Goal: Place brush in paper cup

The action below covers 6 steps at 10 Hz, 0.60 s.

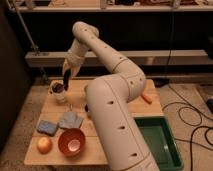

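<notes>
The white paper cup (60,96) stands at the far left of the wooden table (107,92). My gripper (66,80) hangs well above the cup's rim, slightly to its right, at the end of the white arm (100,47). A slim dark shape, the brush (59,88), reaches down from the gripper into the cup's mouth. Its lower end is hidden inside the cup, and its upper end merges with the dark gripper.
Two blue-grey cloths (47,127) (70,120) lie at the front left, with an orange bowl (71,141) and a round yellow fruit (44,145) nearer the front edge. An orange item (146,98) lies at the right edge. A green bin (161,142) stands on the floor at the right.
</notes>
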{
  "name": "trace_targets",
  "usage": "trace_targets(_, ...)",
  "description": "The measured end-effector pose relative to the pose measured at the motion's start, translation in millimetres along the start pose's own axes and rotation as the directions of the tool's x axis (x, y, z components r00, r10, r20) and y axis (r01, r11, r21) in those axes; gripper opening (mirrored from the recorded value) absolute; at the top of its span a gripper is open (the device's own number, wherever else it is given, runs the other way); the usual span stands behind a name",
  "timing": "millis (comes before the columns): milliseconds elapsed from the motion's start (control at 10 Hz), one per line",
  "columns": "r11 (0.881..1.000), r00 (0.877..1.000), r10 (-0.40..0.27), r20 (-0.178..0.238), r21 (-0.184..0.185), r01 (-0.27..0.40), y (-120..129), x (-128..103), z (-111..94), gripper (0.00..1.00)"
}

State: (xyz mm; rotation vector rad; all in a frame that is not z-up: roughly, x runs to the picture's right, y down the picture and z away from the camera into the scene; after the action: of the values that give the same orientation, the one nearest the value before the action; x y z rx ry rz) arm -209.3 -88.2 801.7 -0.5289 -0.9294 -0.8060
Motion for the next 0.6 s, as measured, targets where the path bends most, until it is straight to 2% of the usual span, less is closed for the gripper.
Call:
trace_targets(300, 1.0, 1.0, 0.003, -0.001, -0.009, -0.003, -0.4, 1.1, 4.0, 0.51)
trace_targets(400, 1.0, 1.0, 0.002, 0.0, -0.01, -0.002, -1.0, 0.6, 4.9, 0.54)
trace_targets(600, 1.0, 1.0, 0.002, 0.0, -0.009, -0.002, -1.2, 0.6, 4.9, 0.54)
